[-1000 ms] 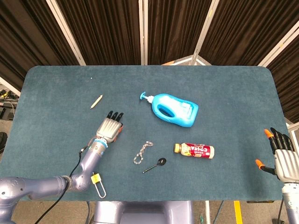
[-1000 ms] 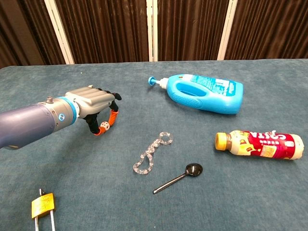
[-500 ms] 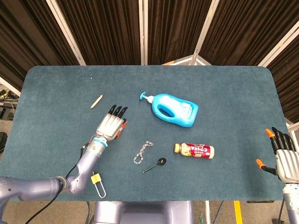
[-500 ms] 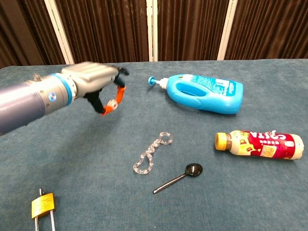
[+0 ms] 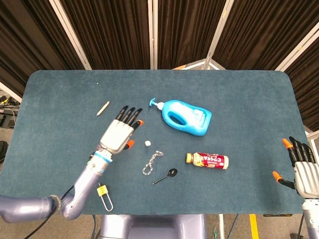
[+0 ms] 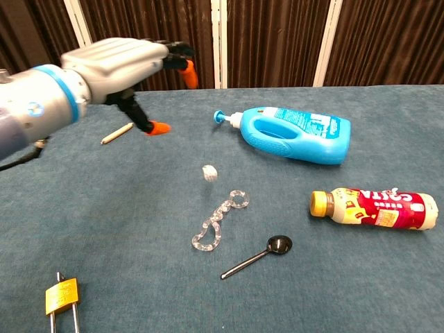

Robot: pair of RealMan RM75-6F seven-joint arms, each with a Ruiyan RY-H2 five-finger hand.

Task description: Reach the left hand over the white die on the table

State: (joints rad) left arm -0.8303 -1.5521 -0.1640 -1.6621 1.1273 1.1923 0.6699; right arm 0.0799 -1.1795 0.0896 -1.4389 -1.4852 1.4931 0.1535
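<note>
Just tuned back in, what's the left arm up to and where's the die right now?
The left hand is raised above the table with its fingers spread, holding nothing. The white die sits on the cloth just to its right, near the clear chain, and is not under the hand. The right hand waits open at the table's far right edge. The blue detergent bottle, drink bottle, spoon, padlock and pencil lie untouched.

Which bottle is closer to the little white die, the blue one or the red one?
The blue pump bottle is closer to the white die. The red-labelled drink bottle lies farther away, past the spoon.
</note>
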